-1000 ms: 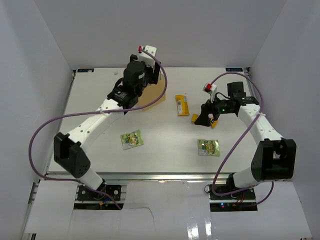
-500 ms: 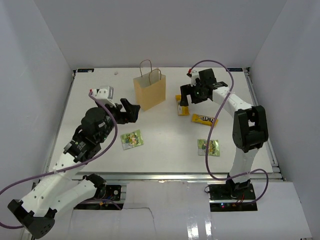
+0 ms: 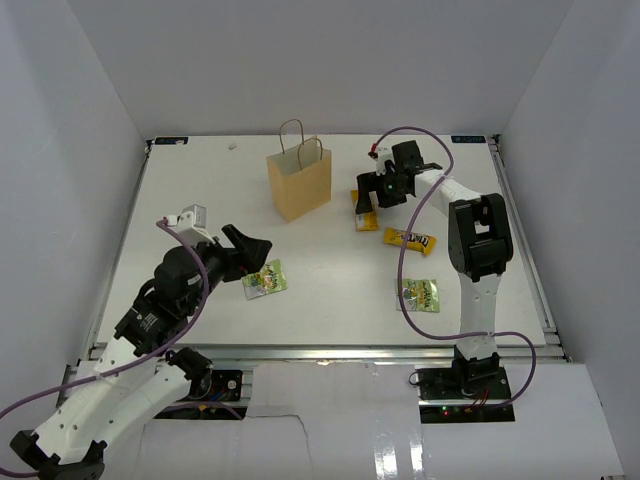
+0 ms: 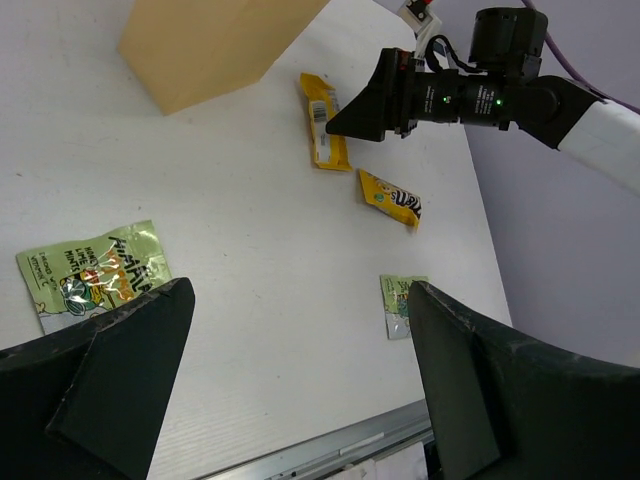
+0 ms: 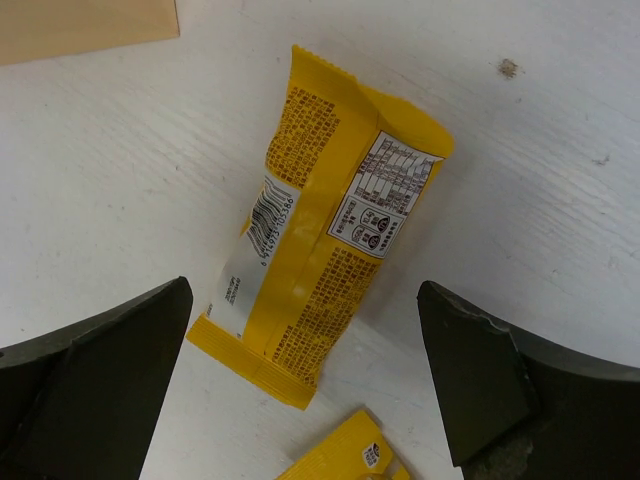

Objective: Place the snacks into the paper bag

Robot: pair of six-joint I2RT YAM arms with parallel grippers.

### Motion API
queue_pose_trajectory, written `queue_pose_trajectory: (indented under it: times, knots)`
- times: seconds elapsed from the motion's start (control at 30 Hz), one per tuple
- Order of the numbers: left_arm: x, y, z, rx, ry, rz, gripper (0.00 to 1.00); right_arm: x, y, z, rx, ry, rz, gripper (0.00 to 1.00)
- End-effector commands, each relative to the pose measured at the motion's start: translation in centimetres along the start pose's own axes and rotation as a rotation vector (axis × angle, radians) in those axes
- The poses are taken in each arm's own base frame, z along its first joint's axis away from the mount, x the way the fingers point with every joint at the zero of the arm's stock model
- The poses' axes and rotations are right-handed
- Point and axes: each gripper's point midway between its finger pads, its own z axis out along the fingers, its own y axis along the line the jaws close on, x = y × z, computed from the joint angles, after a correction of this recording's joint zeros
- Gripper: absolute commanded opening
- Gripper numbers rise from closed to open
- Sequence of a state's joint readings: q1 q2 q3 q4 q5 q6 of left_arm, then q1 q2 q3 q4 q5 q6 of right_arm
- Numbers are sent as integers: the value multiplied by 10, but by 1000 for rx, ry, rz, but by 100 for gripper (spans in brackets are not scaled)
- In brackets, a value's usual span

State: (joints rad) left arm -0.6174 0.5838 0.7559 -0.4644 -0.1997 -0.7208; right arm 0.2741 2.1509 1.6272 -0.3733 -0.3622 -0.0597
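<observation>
paper bag [image 3: 299, 183] upright at far centre, just left of my right gripper [image 3: 371, 192] | right gripper spread wide, empty, poised over the yellow packet [image 5: 325, 265] | packet flat on the table between my fingers, long axis skewed to the closing line | left gripper [image 3: 252, 256] agape, empty, by a green packet [image 3: 265, 279], farther from the bag

**Tan bag, yellow and green packets on white**

The paper bag [image 3: 300, 187], toward 12 o'clock on the white table [image 3: 330, 310], is plain tan kraft. At its 3 o'clock, one candy wrapper [image 5: 330, 265] is bright yellow with fine dark print, a black barcode and a white label panel. The second candy wrapper [image 3: 409, 239] is yellow-orange with dark lettering. A green packet [image 3: 265, 279] at 7 o'clock and another green packet [image 3: 420, 293] at 5 o'clock carry yellow print. The arms [image 3: 478, 300] are white and black, with purple cables [image 3: 412, 128].
</observation>
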Motion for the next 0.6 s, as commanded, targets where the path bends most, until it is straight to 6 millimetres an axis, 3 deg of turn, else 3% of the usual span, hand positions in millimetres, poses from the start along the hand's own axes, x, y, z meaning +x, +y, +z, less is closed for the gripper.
queue_pose_trajectory:
  times: [0.0, 0.23, 0.57]
  knots:
    - [9, 4, 2, -29, 35, -45, 98, -32, -9, -8, 22, -89, -28, 100]
    - [5, 4, 6, -47, 30, -33, 98, -24, -4, 9, -32, -85, 23, 85]
    - [6, 4, 11, -59, 43, -27, 98, -12, -2, 20, -64, -71, 76, 72]
